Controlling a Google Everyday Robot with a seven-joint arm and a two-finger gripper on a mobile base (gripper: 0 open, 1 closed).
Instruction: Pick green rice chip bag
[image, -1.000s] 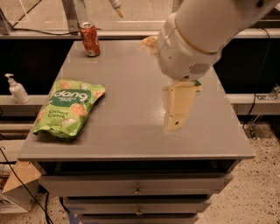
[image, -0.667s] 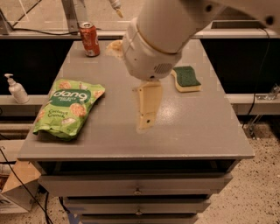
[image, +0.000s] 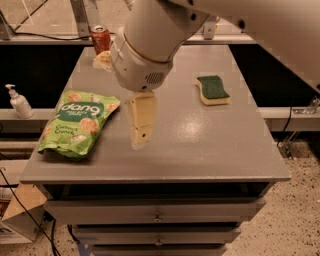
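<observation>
Green rice chip bag (image: 77, 125): flat, label up, at left front of grey table (image: 200, 150). Gripper (image: 140, 136): hanging just right of bag, apart from it; open, holding nothing. Green-topped sponge (image: 213, 89) right; red can (image: 101, 38) back-left.

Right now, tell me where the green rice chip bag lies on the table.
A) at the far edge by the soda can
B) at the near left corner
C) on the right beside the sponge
B: the green rice chip bag lies flat at the table's near left corner, the gripper hanging just right of it.
</observation>
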